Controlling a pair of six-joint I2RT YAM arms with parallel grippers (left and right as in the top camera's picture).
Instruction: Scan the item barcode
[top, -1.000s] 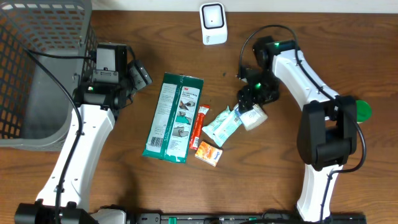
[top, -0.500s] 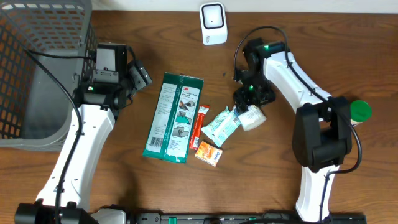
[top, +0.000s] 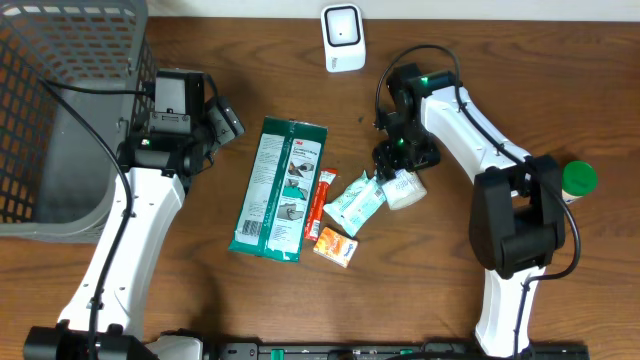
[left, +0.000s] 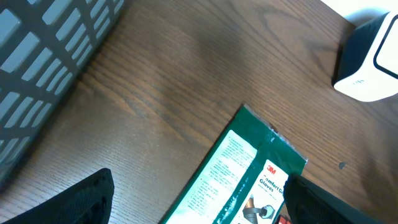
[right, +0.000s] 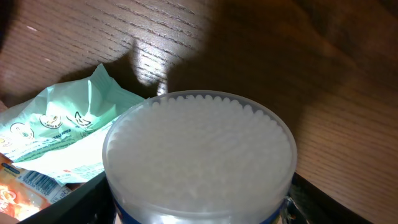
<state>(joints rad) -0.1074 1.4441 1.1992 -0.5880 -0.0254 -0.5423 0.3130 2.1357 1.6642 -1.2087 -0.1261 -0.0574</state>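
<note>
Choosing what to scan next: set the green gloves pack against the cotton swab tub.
The gloves pack is flat and rectangular; the swab tub is round and upright. The pack is dark green with print; the tub shows white swab tips. The pack covers far more table than the tub. Both rest on the wooden table.

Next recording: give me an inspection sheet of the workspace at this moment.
Surface: wooden table, bare wood between items.
Job's things: white scanner at the far edge; cotton swab tub under the right gripper.
Clutter: green gloves pack, red stick, mint pouch, orange box, green-capped item.
Grippers: left gripper open, empty; right gripper's jaws either side of the tub, grip unclear.
Cables: black cable looped above the right arm.
Surroundings: gray basket at the left.
</note>
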